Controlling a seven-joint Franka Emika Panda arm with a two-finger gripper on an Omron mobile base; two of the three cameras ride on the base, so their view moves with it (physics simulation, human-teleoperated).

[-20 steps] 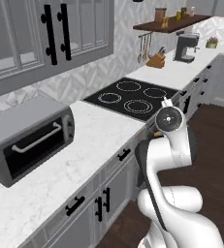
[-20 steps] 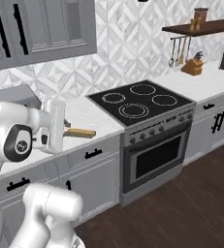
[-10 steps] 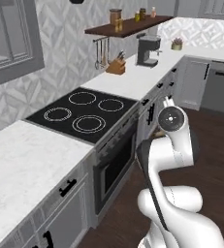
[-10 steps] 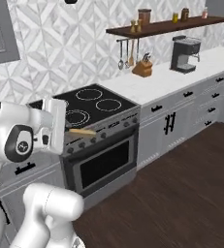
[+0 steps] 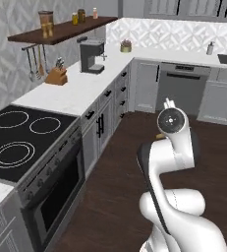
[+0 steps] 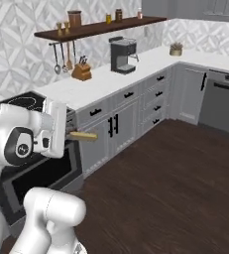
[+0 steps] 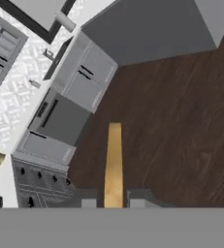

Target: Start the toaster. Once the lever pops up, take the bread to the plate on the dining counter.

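My gripper [image 7: 113, 201] is shut on the bread [image 7: 114, 162], a thin slice seen edge-on with a golden-tan crust, sticking straight out between the two light grey fingertips [image 7: 88, 199]. From the right base camera the bread [image 6: 84, 135] juts level from the white hand, and the gripper [image 6: 70, 134] hangs in the air in front of the stove. In the left base view a sliver of the bread [image 5: 159, 136] peeks from behind the arm's wrist. The toaster and the plate are out of view.
A black cooktop and oven [image 5: 16, 142] sit at the left. The marble worktop [image 5: 80, 83] with grey cabinets carries a coffee machine [image 5: 92, 55] and a knife block [image 5: 56, 76] under a wooden shelf [image 5: 61, 29]. Dark wood floor [image 6: 175, 178] lies open ahead.
The whole picture has swept sideways along the worktop, so the base has turned: the toaster oven and cooktop slid away and the corner cabinets came in. The bread stays gripped.
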